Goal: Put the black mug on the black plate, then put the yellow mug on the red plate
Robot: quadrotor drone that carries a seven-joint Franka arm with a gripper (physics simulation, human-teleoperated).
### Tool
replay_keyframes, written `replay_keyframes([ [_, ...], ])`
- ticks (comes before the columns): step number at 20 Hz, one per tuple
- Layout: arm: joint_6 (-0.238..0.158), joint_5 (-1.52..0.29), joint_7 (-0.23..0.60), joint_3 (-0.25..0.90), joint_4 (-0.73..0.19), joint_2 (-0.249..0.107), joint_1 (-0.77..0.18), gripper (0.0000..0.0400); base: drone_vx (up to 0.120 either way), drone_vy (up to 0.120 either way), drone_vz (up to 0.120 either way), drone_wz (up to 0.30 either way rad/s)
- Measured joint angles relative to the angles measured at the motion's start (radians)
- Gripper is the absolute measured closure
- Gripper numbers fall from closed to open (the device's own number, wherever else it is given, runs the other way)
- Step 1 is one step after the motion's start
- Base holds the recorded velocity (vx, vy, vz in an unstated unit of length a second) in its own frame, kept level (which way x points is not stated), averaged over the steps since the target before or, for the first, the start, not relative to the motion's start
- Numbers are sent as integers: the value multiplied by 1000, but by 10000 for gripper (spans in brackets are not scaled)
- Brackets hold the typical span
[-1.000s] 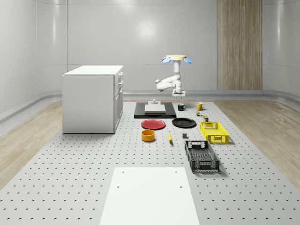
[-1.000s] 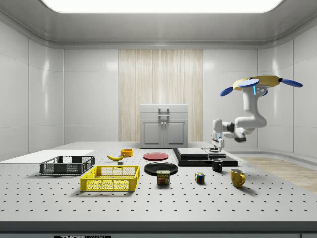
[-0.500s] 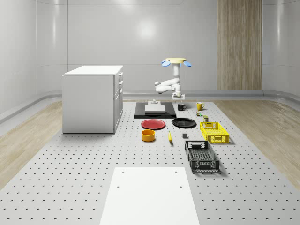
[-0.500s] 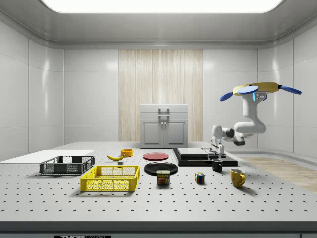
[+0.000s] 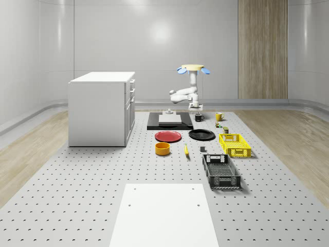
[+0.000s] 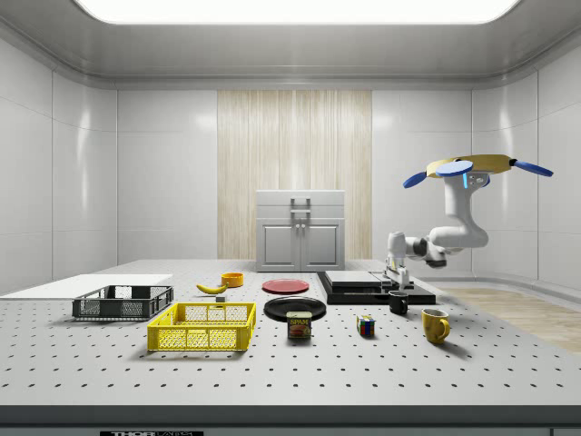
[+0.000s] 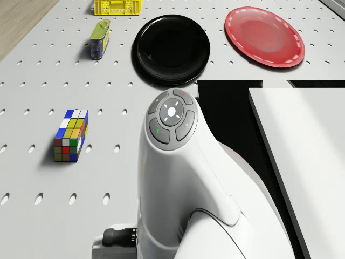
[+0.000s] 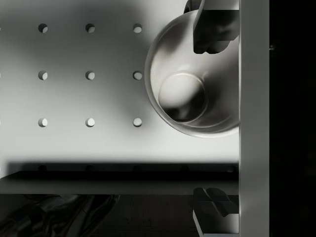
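The black mug stands on the table beside the black platform, with the yellow mug farther to the whole-scene view's right. The drone hovers over the table's far end. Its arm reaches down, and my gripper hangs just above the black mug. In the wrist view the gripper is open: one finger is over the mug's mouth, the other outside its rim. The black plate and red plate lie bare nearer the camera.
A black platform with a white slab lies right beside the mug. A Rubik's cube and a can are close by. A yellow crate, black crate, orange bowl and white cabinet stand farther off.
Over the last second the drone has sunk lower and the gripper has come down close over the black mug. In the last half second almost nothing moved.
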Motion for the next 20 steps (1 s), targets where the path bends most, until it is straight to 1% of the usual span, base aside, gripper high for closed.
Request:
replay_keyframes([
  [6, 35, -11, 3, -16, 20, -25, -20, 0, 0, 0, 0, 0],
  [12, 79, -46, 2, -61, 34, -53, -26, 0, 0, 0, 0, 0],
  [20, 114, -52, -11, -76, 42, -82, -17, 0, 0, 0, 0, 0],
])
